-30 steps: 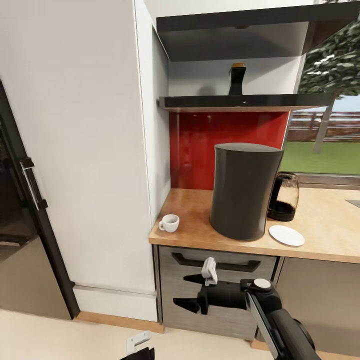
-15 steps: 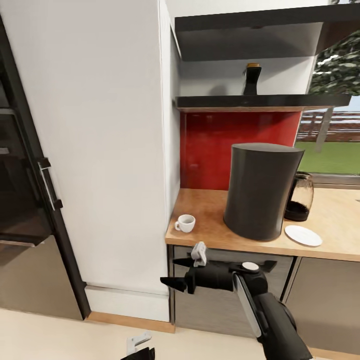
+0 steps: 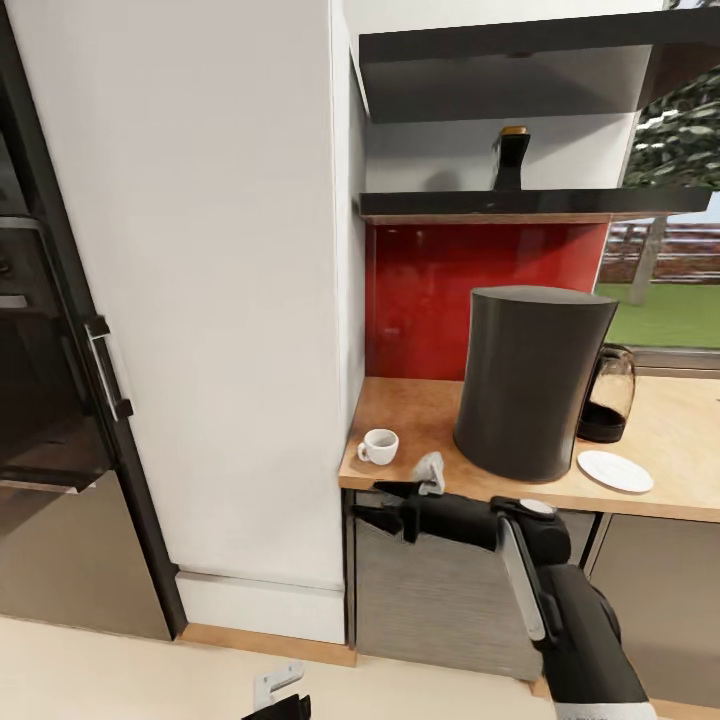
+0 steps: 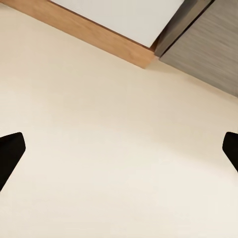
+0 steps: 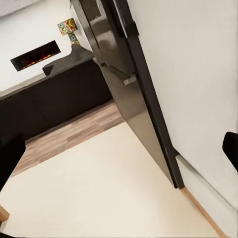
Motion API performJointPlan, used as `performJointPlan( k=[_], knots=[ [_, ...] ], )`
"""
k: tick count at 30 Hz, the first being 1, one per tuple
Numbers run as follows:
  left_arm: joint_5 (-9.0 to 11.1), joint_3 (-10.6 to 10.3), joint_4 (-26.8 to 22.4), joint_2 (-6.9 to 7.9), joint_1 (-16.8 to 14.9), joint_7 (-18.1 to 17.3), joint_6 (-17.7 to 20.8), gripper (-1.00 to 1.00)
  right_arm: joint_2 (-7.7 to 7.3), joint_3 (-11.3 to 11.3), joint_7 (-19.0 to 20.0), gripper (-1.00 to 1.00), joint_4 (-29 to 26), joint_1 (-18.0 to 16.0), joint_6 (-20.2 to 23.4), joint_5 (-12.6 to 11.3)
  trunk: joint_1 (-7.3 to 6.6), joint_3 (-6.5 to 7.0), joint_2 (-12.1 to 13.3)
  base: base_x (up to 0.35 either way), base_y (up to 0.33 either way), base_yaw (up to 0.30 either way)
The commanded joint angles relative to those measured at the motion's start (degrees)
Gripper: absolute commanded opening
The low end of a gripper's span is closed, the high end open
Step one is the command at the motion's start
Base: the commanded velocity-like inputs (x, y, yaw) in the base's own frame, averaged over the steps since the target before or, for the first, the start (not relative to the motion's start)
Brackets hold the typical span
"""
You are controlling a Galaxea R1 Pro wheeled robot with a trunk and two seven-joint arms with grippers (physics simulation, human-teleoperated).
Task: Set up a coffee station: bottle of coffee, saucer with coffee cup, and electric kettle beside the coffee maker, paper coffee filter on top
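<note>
Coffee cup (image 3: 379,446) at worktop (image 3: 420,410) left front corner, coffee maker (image 3: 530,380) beside, saucer (image 3: 615,471) right of it and glass electric kettle (image 3: 607,394) behind it, bottle of coffee (image 3: 510,158) on shelf (image 3: 500,204), right gripper (image 3: 372,504) spread, empty, below front edge, left gripper (image 4: 119,153) spread over floor (image 4: 109,163).

The tall cylindrical coffee maker (image 3: 530,380) is matt charcoal grey. The small ceramic coffee cup (image 3: 381,446) and the round flat saucer (image 3: 615,471) are plain white. The glass electric kettle (image 3: 607,393) is clear with a black base. The bottle of coffee (image 3: 510,158) is black with an amber cap. The wooden countertop (image 3: 400,420) is warm honey-brown with faint grain; the glossy backsplash panel (image 3: 420,290) is deep red. The tall cabinet side (image 3: 200,300) is plain white, the floor (image 4: 109,163) pale cream. The right gripper (image 3: 385,503) is black.
</note>
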Motion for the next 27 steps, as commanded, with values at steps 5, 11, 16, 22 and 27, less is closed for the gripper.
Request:
performJointPlan(
  k=[5, 11, 16, 22, 27],
  knots=[
    [0.3, -0.5, -0.1, 0.0, 0.0, 0.3, -0.1, 1.0, -0.13, -4.1, 0.4, 1.0, -0.4, -1.2, 0.7, -0.3, 0.0, -0.07, 0.0, 0.0, 0.0, 0.0],
    [0.3, -0.5, -0.1, 0.02, 0.0, 0.3, -0.1, 1.0, -0.15, -5.4, 0.9, 1.0, -0.6, -3.3, 0.9, -0.4, 0.0, -0.07, 0.0, 0.0, 0.0, 0.0],
    [0.3, -0.5, -0.1, 0.01, 0.0, 0.3, -0.1, 1.0, -0.2, -5.4, 0.8, 1.0, -0.6, -4.4, 1.1, -0.3, 0.0, -0.07, 0.0, 0.0, 0.0, 0.0],
    [0.3, -0.5, -0.1, 0.0, 0.0, 0.3, -0.1, 1.0, -0.24, -5.3, 0.0, 1.0, -0.6, -4.5, 1.0, 0.3, 0.0, -0.07, 0.0, 0.0, 0.0, 0.0],
    [0.3, -0.5, -0.1, 0.0, 0.0, 0.3, -0.1, 1.0, -0.22, -5.1, -4.2, 1.0, -0.2, -4.5, 0.7, 0.5, 0.0, -0.07, 0.0, 0.0, 0.0, 0.0]
  ],
)
